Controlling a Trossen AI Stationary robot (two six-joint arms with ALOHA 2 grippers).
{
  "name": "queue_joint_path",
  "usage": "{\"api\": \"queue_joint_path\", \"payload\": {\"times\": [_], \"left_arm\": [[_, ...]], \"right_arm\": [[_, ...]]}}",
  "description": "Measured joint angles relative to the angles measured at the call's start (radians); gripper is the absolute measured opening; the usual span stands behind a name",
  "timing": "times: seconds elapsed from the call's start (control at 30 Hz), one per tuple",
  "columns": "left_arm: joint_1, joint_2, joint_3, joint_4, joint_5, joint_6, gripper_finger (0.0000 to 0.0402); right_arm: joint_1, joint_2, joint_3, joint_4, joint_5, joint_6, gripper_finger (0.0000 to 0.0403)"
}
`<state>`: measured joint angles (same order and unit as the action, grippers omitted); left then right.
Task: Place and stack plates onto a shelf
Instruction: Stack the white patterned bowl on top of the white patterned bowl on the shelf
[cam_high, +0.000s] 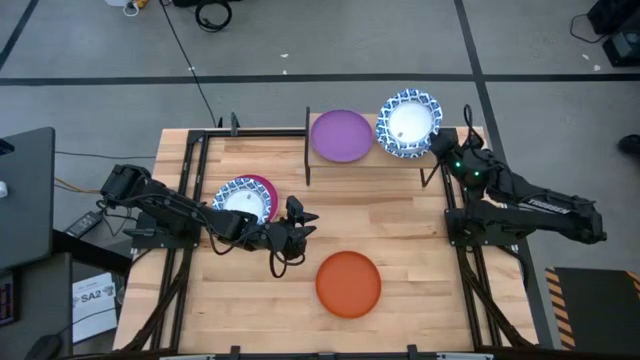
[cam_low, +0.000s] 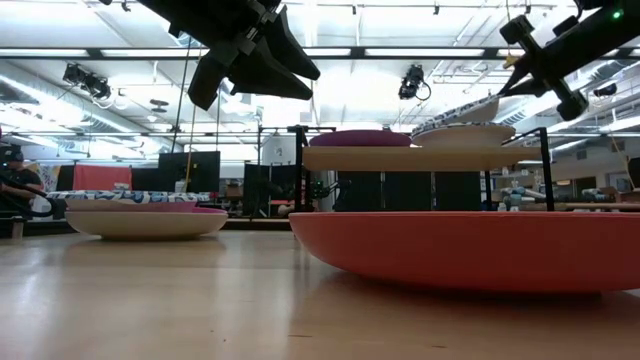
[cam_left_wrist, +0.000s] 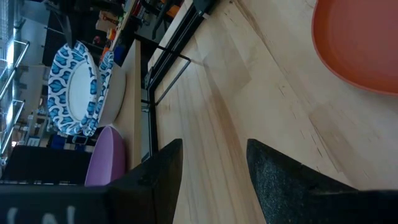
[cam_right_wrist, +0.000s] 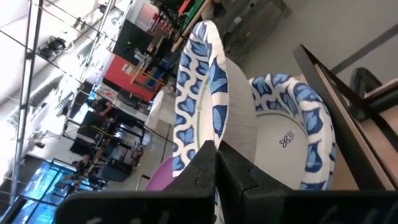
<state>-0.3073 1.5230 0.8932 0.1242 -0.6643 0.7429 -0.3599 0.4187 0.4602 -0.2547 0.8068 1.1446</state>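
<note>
The shelf (cam_low: 400, 158) stands at the table's far side, with the purple plate (cam_high: 342, 135) on its left half and a blue-rimmed white plate (cam_right_wrist: 292, 137) on its right half. My right gripper (cam_right_wrist: 214, 152) is shut on a second blue-rimmed plate (cam_high: 408, 123), tilted over that one. The orange plate (cam_high: 348, 283) rests on the table near the front. At the left, another blue-rimmed plate (cam_high: 240, 197) lies on the magenta plate (cam_high: 266, 187). My left gripper (cam_high: 305, 222) hovers open above the table between that stack and the orange plate. My right gripper pinches the tilted plate's patterned rim (cam_right_wrist: 207, 124) between its two fingers, coming from the table's right side, nearly level. The plate slants, its held edge up (cam_low: 490, 103) and its opposite edge down close to the plate beneath. Whether the two plates touch I cannot tell.
Black frame rails (cam_high: 190, 180) run along the table's left and right sides. Bare tabletop (cam_high: 400, 230) lies between the shelf and the orange plate. The room beyond holds stands, screens and a seated person (cam_low: 15, 185) at the far left.
</note>
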Motion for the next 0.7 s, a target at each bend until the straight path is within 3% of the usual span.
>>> {"api": "queue_joint_path", "payload": {"times": [0.7], "left_arm": [[0.0, 0.0, 0.0, 0.0, 0.0, 0.0, 0.0185]], "right_arm": [[0.0, 0.0, -0.008, 0.0, -0.02, 0.039, 0.0034]]}}
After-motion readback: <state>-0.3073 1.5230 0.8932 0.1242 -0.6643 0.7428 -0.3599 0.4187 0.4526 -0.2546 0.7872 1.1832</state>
